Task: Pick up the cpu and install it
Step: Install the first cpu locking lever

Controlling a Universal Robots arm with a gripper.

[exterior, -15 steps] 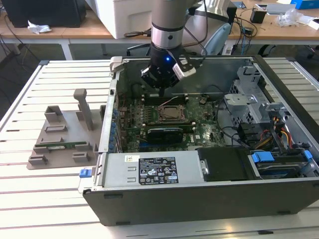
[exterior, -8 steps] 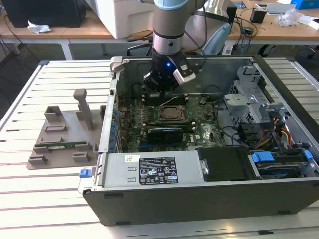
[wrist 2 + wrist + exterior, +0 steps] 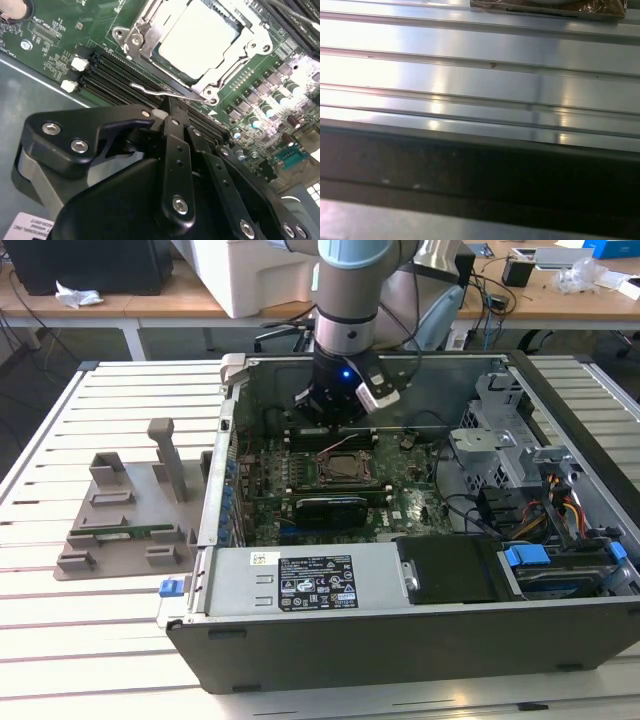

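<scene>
The cpu (image 3: 197,37) lies flat in the motherboard socket, its shiny silver top framed by the metal socket bracket (image 3: 135,35). In the exterior view the socket (image 3: 347,468) sits mid-board inside the open computer case (image 3: 400,640). My gripper (image 3: 171,111) hovers just beside the socket over the black memory slots (image 3: 107,72). Its black fingers (image 3: 176,150) are pressed together with nothing between them. Their tips are close to the thin wire socket lever (image 3: 165,93). In the exterior view the gripper (image 3: 335,418) hangs low over the board's far side.
A grey plastic holder (image 3: 130,515) stands on the slatted table (image 3: 470,65) at the exterior view's left. Inside the case are a power supply (image 3: 310,580), a black card (image 3: 330,508), a drive cage (image 3: 490,450) and cables (image 3: 560,510). The case wall (image 3: 470,170) rises close by.
</scene>
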